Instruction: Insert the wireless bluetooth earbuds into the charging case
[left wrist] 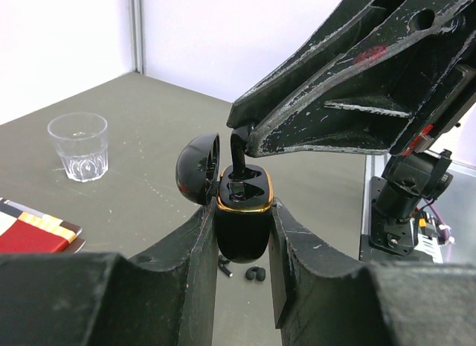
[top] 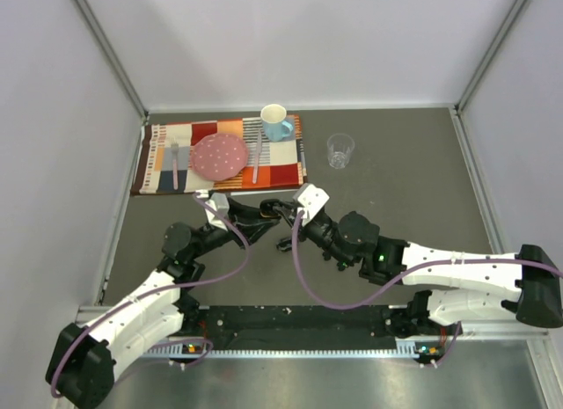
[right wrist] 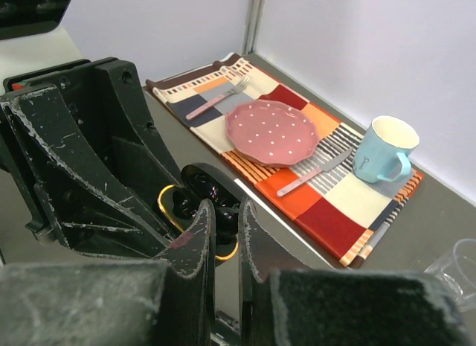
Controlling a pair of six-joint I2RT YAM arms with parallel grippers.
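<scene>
The left gripper (left wrist: 242, 212) clamps the open-lidded case (left wrist: 242, 245) upright between its fingers, while the right gripper (left wrist: 240, 130), just above, pinches an earbud (left wrist: 238, 158) dipping into the case's socket, and a second earbud (left wrist: 255, 273) lies on the table (left wrist: 149, 212) beneath.

The charging case (left wrist: 242, 219) is shiny black with a gold ring round its top. The earbud (left wrist: 238, 151) is black too. The fingers (left wrist: 178, 286) are black with pale scratches. The plate (right wrist: 271, 132) is pink with white dots. The cup (right wrist: 381, 152) is light blue. The mat (right wrist: 349, 204) has red, orange and cream squares and stripes. The tabletop (top: 396, 207) is dark grey.
</scene>
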